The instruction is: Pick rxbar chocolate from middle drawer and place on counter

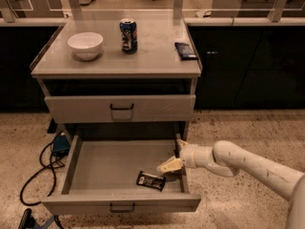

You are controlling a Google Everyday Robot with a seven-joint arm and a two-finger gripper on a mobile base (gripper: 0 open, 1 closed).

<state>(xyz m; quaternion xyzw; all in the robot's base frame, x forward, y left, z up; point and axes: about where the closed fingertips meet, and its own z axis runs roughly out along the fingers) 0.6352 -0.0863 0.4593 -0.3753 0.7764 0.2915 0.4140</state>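
Observation:
The rxbar chocolate, a small black-wrapped bar, lies flat on the floor of the open middle drawer, near its front right. My gripper hangs over the drawer's right side, just up and right of the bar and not touching it. Its fingers are spread open and empty, with one pale fingertip pointing down toward the bar. The counter is the pale cabinet top above.
On the counter stand a white bowl, a blue can and a flat dark blue packet. The taller top drawer is closed. Cables and a blue device lie on the floor to the left.

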